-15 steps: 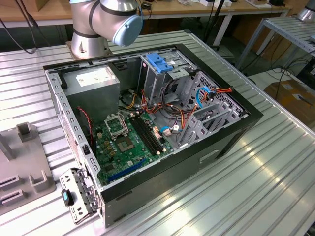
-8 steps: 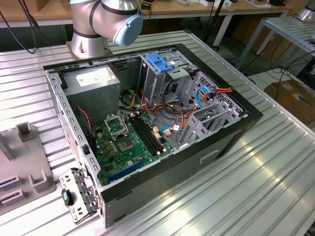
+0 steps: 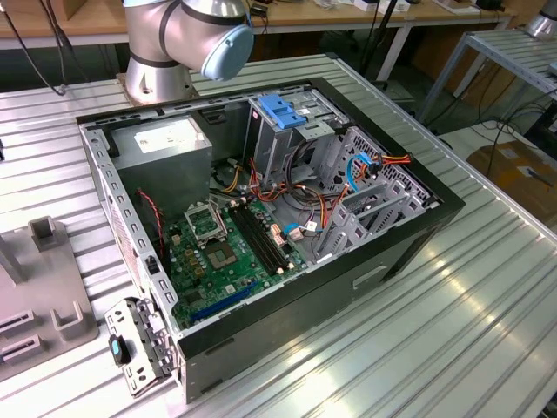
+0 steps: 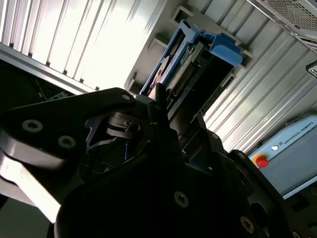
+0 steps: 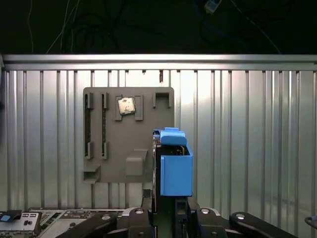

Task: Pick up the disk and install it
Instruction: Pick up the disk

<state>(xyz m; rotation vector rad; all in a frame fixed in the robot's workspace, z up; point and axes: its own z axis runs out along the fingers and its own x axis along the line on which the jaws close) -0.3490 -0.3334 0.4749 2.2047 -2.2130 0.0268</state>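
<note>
My fingers are closed on the near end of the disk. I have it edge-on, lifted off the desk, with its bright blue plastic carrier pointing away from the gripper. In the second wrist view the disk shows its grey metal side and a connector strip between the blue rails.

Below it, the desk is ribbed aluminium, shiny and streaked with glare. A matte grey fixture plate lies on it with narrow slots, small upright brackets and a square processor chip seated in a recess. The disk overlaps one edge of that plate in the first wrist view.

In the exterior view the same plate sits at the exterior view's left, just beside an open black computer case. Inside the case I see a green motherboard, bundles of red, orange and blue cables, and a grey power supply with a white label too small to read. At its far side stands a grey metal drive cage topped with a blue latch.

Behind the case is the arm's silver base. Farther off are wooden benches, and a cardboard box lies on the floor at the exterior view's right.
</note>
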